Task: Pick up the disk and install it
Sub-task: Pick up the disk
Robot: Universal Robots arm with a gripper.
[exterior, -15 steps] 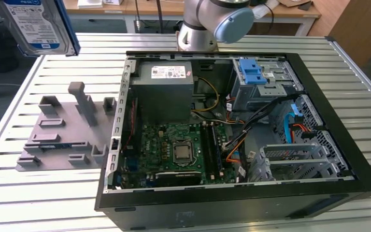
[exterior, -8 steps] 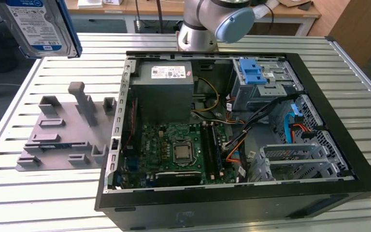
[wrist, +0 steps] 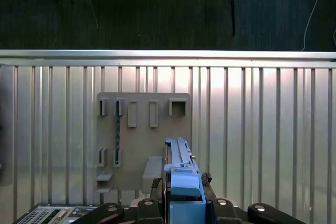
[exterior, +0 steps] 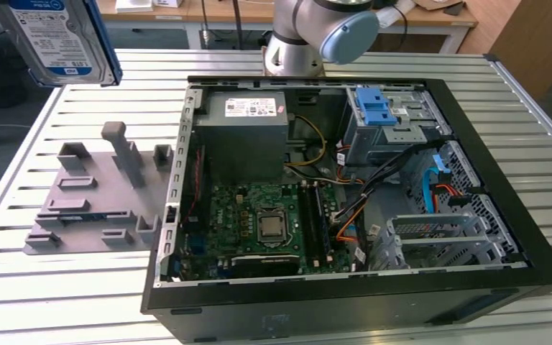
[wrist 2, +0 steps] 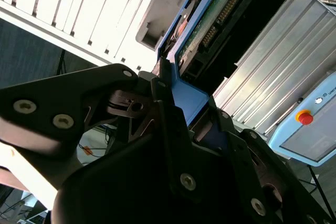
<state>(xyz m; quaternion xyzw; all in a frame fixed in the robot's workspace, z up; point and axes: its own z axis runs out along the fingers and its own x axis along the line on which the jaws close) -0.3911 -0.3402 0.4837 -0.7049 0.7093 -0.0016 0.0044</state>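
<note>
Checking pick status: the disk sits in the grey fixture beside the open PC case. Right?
No. The disk is not in the grey fixture: the first wrist view shows the hand holding it above the fixture. The PC case beside the fixture is open, as you said.

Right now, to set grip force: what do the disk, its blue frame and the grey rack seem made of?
Disk: seemingly silvery metal casing, glossy paper label. Blue frame: likely moulded plastic, smooth, uniform colour. Grey rack: probably matte plastic, perhaps printed.

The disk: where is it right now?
The disk is in the air at the exterior view's upper left, above the grey fixture plate beside the open computer case, clamped in the gripper.
</note>
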